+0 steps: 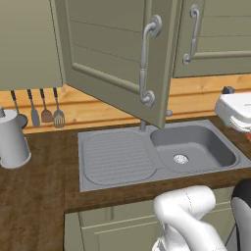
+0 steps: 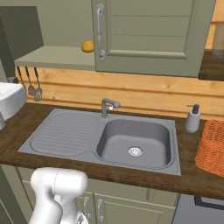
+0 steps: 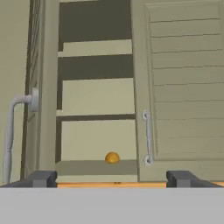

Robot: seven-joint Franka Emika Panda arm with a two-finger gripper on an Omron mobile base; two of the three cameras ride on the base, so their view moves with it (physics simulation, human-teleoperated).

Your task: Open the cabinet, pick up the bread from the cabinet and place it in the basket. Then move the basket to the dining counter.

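The cabinet's left door [image 1: 112, 54] stands swung open over the sink, its curved grey handle [image 1: 145, 63] facing me. On the bottom shelf [image 2: 57, 57] lies the bread [image 2: 88, 46], a small golden lump, which also sits toward the shelf's back in the hand view [image 3: 112, 157]. My gripper [image 3: 111, 179] is open and empty, its fingertips [image 3: 40, 178] wide apart, level with the shelf's edge and well back from the bread. The orange wicker basket [image 2: 213, 146] rests on the worktop right of the sink.
A grey sink [image 2: 133, 140] with a drainboard and faucet [image 2: 107, 106] lies below the cabinet. A soap dispenser [image 2: 192, 119] stands beside the basket. A grey canister [image 1: 12, 142] and hanging utensils [image 1: 45, 110] are at the left. The cabinet's right door [image 3: 183, 87] is shut.
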